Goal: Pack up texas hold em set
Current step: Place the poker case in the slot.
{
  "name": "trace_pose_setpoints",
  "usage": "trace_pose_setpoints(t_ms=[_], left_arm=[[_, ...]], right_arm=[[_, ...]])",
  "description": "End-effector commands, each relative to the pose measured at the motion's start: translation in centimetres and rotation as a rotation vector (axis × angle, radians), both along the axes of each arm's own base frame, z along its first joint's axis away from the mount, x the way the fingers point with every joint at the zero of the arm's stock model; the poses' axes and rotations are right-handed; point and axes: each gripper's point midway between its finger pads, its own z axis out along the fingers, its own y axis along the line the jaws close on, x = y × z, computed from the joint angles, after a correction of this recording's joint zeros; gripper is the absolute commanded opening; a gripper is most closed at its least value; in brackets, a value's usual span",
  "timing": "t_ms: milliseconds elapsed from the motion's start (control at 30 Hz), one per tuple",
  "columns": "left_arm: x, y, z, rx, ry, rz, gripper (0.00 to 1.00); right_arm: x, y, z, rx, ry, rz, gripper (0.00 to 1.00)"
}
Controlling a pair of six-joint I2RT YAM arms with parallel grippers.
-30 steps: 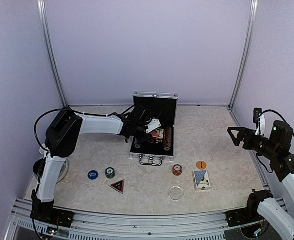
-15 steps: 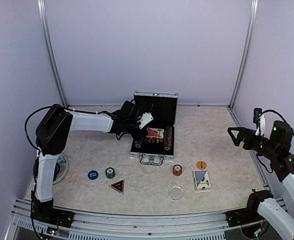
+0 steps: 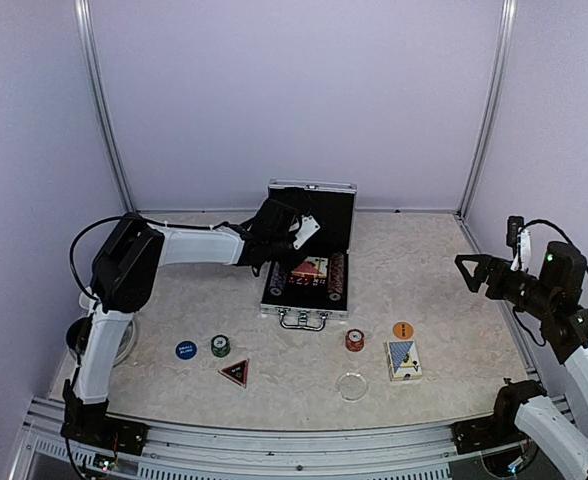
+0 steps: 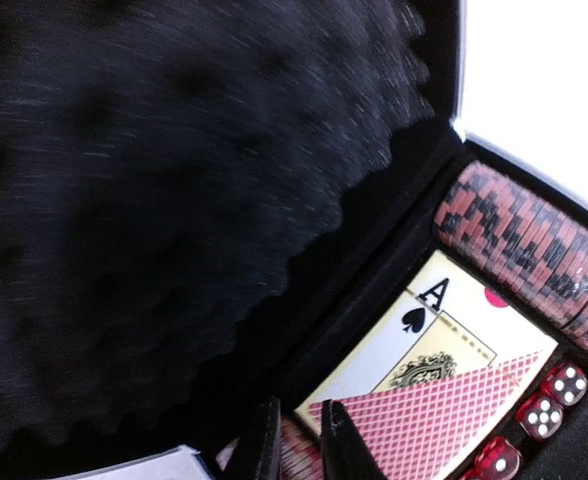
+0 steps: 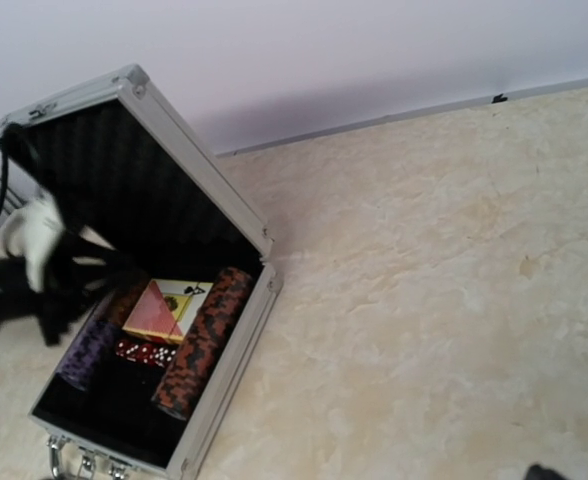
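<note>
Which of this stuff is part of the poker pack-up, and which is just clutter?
Job: open briefcase, card deck, orange button, blue button, red chips, green chip, triangle marker.
Clutter: clear round dish, probably; plate half hidden behind left arm.

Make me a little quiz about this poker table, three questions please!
1. What colour are the dice inside the case?
2. Where is the loose deck of cards? A: inside the case. B: on the table, next to the orange disc. C: on top of the lid.
3. True or false: the left pincer is over the open case.

Key: 1 red; 2 B; 3 true.
</note>
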Motion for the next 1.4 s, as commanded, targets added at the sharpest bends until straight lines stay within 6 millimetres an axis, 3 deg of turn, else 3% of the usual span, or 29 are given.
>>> trace_pose_setpoints(t_ms=[0, 100, 233, 400, 467, 600, 767, 800, 833, 900, 967, 1033, 1200, 1300, 1367], left_arm=[[-0.2, 0.4, -4.8, 0.133, 0.033, 0.046, 0.11], [-0.7, 1.0, -6.9, 0.156, 0.079, 0.054, 0.05], [-1.7, 1.2, -8.6, 0.186, 0.125, 0.029, 0.05], [-1.4, 1.6, -8.6, 0.184, 0.110, 0.062, 0.05], [-0.9, 1.6, -6.8, 0.121, 0.087, 0.083, 0.05], [0.0, 1.7, -1.3, -0.030, 0.022, 0.125, 0.07], [-0.4, 2.0, 5.2, -0.172, -0.058, 0.183, 0.18], [-0.8, 2.1, 5.7, -0.190, -0.061, 0.200, 0.20], [-1.3, 2.3, 6.6, -0.209, -0.068, 0.215, 0.23], [-2.9, 2.4, 8.2, -0.248, -0.078, 0.242, 0.40], [-5.3, 2.3, 8.2, -0.271, -0.066, 0.258, 0.60], [-7.8, 2.2, 9.1, -0.311, -0.064, 0.273, 0.71], [-14.3, 1.8, 9.0, -0.344, -0.035, 0.284, 0.87], [-17.3, 2.6, 8.3, -0.309, -0.038, 0.319, 0.98], [-18.8, 3.3, 8.0, -0.298, -0.028, 0.328, 0.99]], right_arm=[[0.2, -0.3, 0.3, -0.003, -0.023, -0.012, 0.99], [0.2, -0.3, 0.3, -0.003, -0.024, -0.013, 0.99], [0.2, -0.3, 0.2, -0.003, -0.021, -0.012, 0.99], [0.2, -0.3, 0.3, -0.003, -0.021, -0.013, 0.99], [0.2, -0.3, 0.3, -0.002, -0.022, -0.015, 0.99], [0.2, -0.4, 0.2, -0.001, -0.017, -0.016, 0.99], [-0.1, -0.3, 0.4, 0.009, -0.008, -0.017, 0.99], [-0.3, -0.3, 0.5, 0.012, -0.008, -0.015, 0.99], [-0.4, -0.3, 0.7, 0.015, -0.009, -0.015, 0.99], [-0.7, -0.3, 1.1, 0.023, -0.014, -0.016, 0.99], [-1.0, -0.3, 1.3, 0.031, -0.017, -0.014, 0.99], [-1.2, -0.1, 1.4, 0.038, -0.012, -0.003, 0.99], [-1.6, 1.3, 1.2, 0.048, 0.064, 0.085, 0.99], [-1.5, 1.5, 0.7, 0.029, 0.111, 0.103, 0.99], [-1.5, 1.5, 0.5, 0.022, 0.131, 0.103, 0.99]])
